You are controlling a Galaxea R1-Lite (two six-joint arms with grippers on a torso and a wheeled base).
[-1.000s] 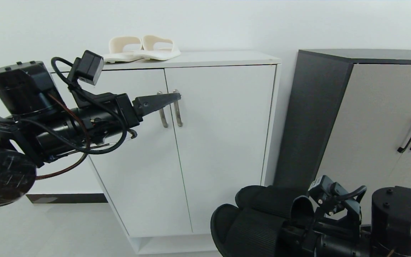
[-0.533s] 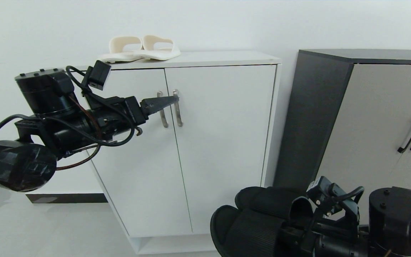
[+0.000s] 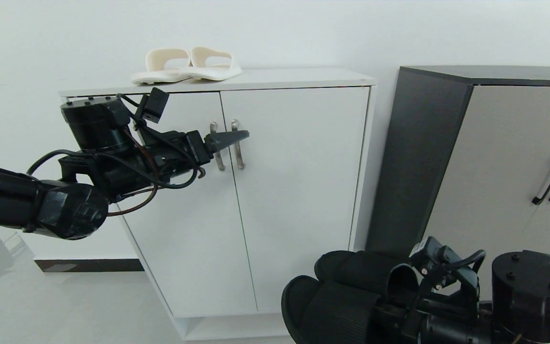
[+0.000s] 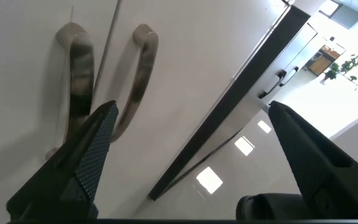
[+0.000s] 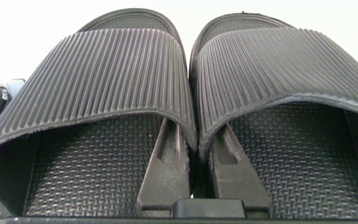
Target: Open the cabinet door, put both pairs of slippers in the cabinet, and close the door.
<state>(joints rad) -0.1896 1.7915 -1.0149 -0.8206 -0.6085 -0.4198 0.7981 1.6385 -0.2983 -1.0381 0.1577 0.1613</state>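
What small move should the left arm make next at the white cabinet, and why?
Probably shift the left claw sideways until the right handle lies between its fingers, then close. The claw is open, the doors are shut, and both handles lie by one finger, off the middle of the gap. The right claw holds the black slippers, so it is not free.

You're looking at a home-style entry room. A white cabinet (image 3: 294, 200) and a dark cabinet (image 3: 418, 157) line its bare wall (image 3: 303, 33).
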